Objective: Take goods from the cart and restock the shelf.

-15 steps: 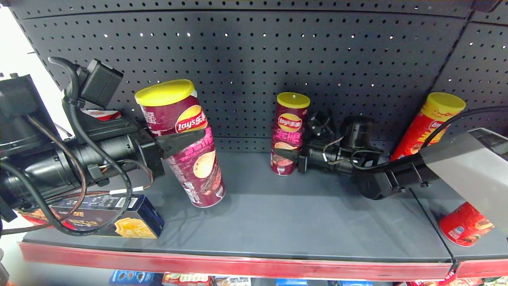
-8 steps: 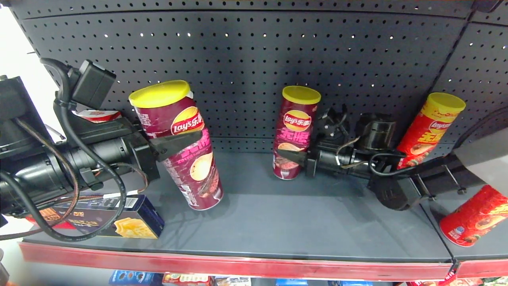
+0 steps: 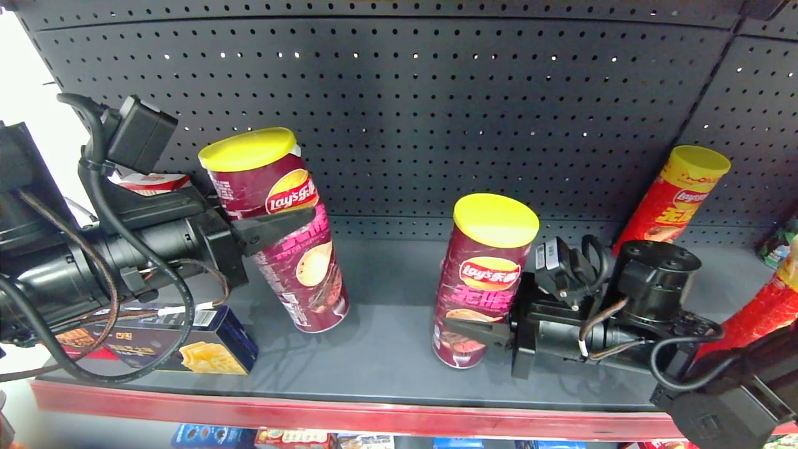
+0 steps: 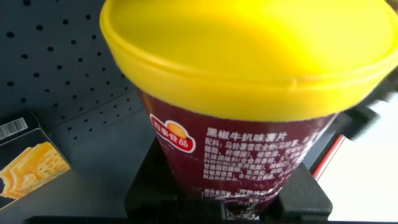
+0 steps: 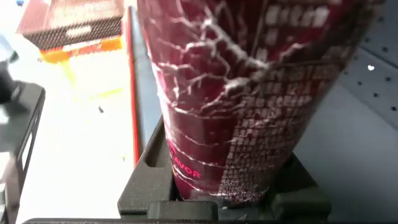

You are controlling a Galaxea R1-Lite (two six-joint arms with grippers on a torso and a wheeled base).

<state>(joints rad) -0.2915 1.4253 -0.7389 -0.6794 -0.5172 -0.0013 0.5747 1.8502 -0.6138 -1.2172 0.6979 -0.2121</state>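
Maroon, with a yellow lid sealing off whatever is inside, the left chip can (image 3: 274, 227) tilts about midway between the pegboard (image 3: 436, 93) and the shelf's front edge. Its lid leans toward the panel and its base is low on the shelf (image 3: 386, 349), though I cannot tell if it touches. The left gripper (image 3: 280, 224) has its jaws pinching the can's sides at mid-height.

The right chip can (image 3: 483, 280), the same maroon with the same shut yellow lid, sits farther out from the pegboard, near the shelf's red front rail (image 3: 312, 415). It is slightly tilted. The right gripper (image 3: 480, 330) has its jaws clamped low on the can's body.

A red chip can (image 3: 676, 193), also lidded, leans against the pegboard. Another red can (image 3: 764, 308) stands farther out from the pegboard, partly hidden. A closed blue cracker box (image 3: 187, 343) lies flat well out from the pegboard.
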